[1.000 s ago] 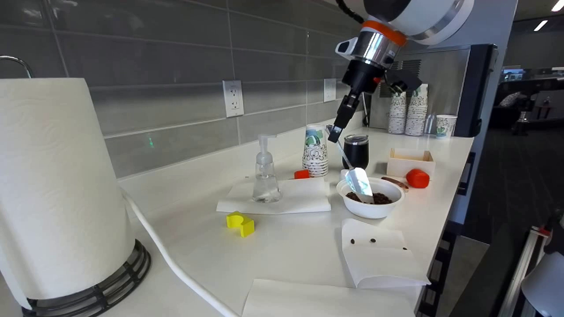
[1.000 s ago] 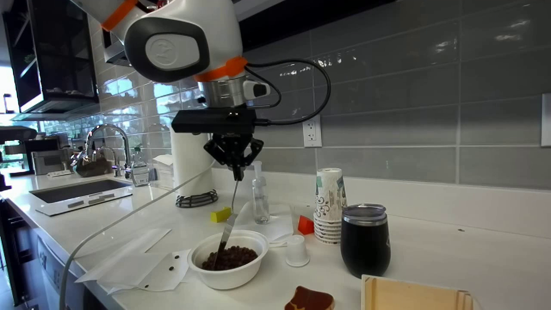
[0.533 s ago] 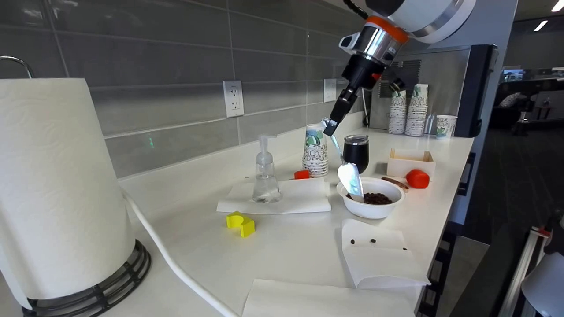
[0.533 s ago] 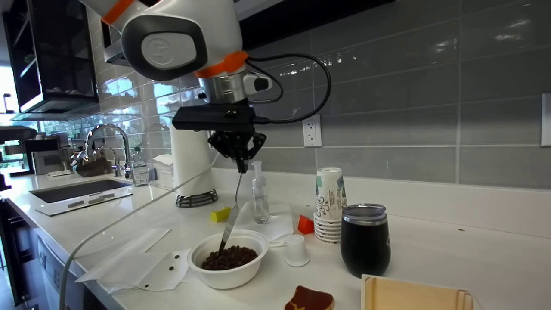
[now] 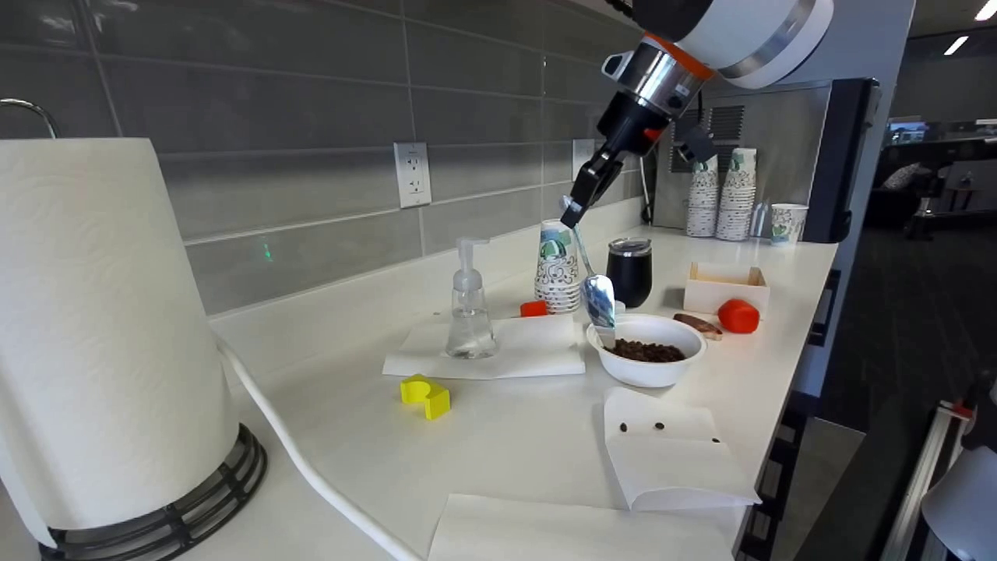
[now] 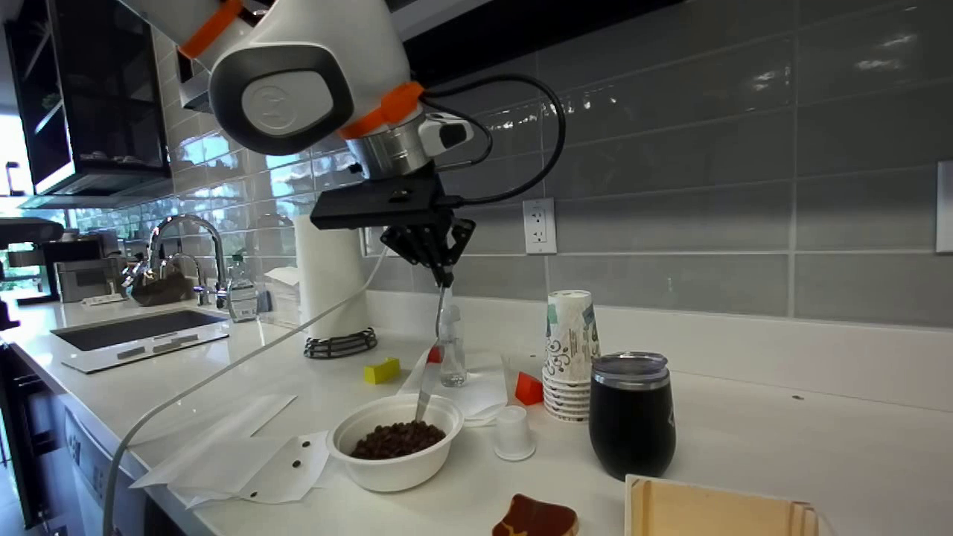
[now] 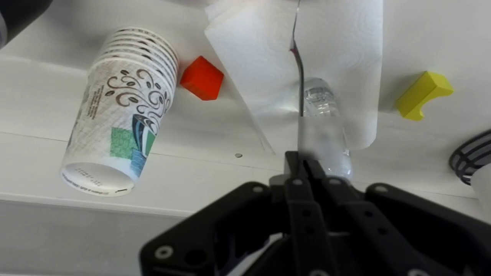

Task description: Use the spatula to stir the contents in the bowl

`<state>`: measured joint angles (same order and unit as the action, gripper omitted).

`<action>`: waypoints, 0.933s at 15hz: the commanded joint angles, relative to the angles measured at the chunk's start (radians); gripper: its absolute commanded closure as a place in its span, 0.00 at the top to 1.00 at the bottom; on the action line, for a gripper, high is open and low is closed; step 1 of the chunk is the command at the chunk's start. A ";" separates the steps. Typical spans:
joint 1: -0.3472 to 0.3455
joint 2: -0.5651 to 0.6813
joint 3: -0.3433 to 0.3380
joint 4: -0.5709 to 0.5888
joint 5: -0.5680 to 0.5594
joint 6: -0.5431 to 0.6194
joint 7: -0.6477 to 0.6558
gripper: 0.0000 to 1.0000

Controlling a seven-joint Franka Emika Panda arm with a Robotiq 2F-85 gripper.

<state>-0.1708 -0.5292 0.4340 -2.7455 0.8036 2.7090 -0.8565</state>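
Observation:
The white bowl (image 5: 646, 375) stands on the counter and also shows in an exterior view (image 6: 394, 474). Dark brown contents (image 6: 394, 441) of small bits lie in it. My gripper (image 5: 572, 218) is shut on the top of the spatula's handle, above the bowl on the wall side. The spatula (image 5: 600, 302) slants down, its shiny blade tip inside the bowl at the wall-side rim, at the edge of the contents (image 5: 648, 352). In the wrist view the fingers meet at the gripper tip (image 7: 303, 158); the thin spatula handle (image 7: 300, 84) runs up from there. The bowl is out of that view.
Near the bowl stand a clear soap bottle (image 5: 470, 319), stacked paper cups (image 5: 557, 269), a black tumbler (image 5: 631, 273) and a small white cup (image 6: 514, 433). A red block (image 7: 202, 78), yellow block (image 5: 424, 395), wooden box (image 5: 724, 290) and paper sheets (image 5: 670, 467) lie around.
The gripper and spatula have moved toward the wall. The blade has gone from the middle of the contents to the bowl's wall-side rim. The bowl has shifted slightly toward the wall.

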 commanded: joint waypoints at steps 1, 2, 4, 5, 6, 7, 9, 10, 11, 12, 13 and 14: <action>-0.075 0.021 0.089 -0.001 0.002 0.070 0.035 0.01; -0.101 0.023 0.115 -0.002 -0.002 0.077 0.041 0.01; -0.149 0.019 0.160 -0.004 -0.004 0.078 0.035 0.01; -0.173 0.013 0.180 -0.005 -0.005 0.069 0.029 0.01; -0.190 0.006 0.195 -0.005 -0.002 0.055 0.017 0.01; -0.205 -0.002 0.204 -0.005 -0.003 0.033 0.002 0.01; -0.202 -0.011 0.191 -0.005 0.004 -0.029 -0.045 0.01; -0.191 -0.014 0.174 -0.005 0.008 -0.068 -0.071 0.01; -0.177 -0.014 0.157 -0.005 0.014 -0.105 -0.100 0.01; -0.168 -0.017 0.142 -0.002 0.013 -0.138 -0.128 0.01; -0.167 -0.021 0.133 0.000 0.011 -0.173 -0.146 0.01; -0.161 -0.024 0.123 0.001 0.013 -0.207 -0.165 0.01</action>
<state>-0.3508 -0.5288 0.5931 -2.7443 0.8016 2.6096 -0.9508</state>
